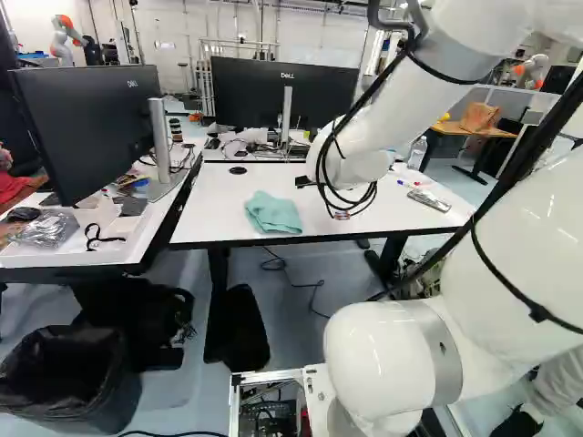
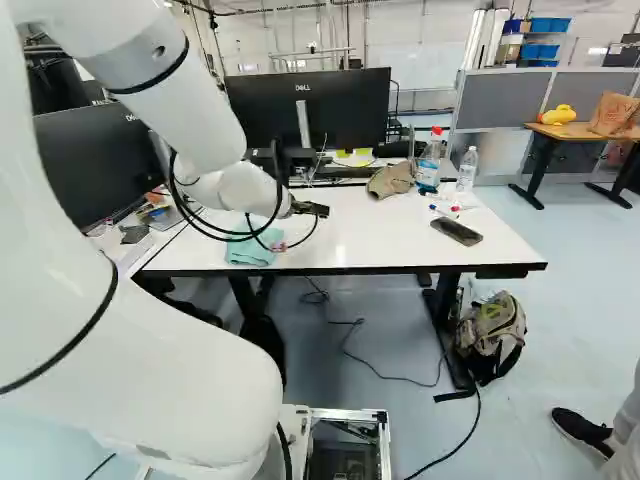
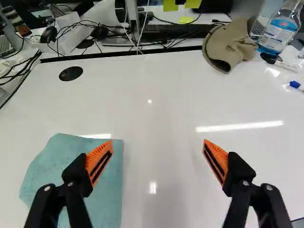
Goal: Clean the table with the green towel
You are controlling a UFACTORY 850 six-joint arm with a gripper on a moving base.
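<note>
In the right base view my gripper (image 2: 312, 209) hangs over the white table (image 2: 400, 228), just beyond the towel. The wrist view shows the gripper (image 3: 158, 142) open, its orange-padded fingers wide apart with only white tabletop between them. The crumpled green towel (image 3: 50, 164) lies on the table off to one side, partly beneath one finger, which hides part of it. In the left base view the towel (image 1: 273, 213) rests near the table's front edge.
A beige cap (image 3: 228, 45), a spray bottle (image 2: 430, 162) and a clear bottle (image 2: 467, 168) stand toward the table's back right. Markers (image 2: 445, 211) and a dark phone-like object (image 2: 456, 231) lie nearby. Monitors (image 1: 282, 94) stand behind; a cluttered desk (image 1: 109, 237) adjoins at the left.
</note>
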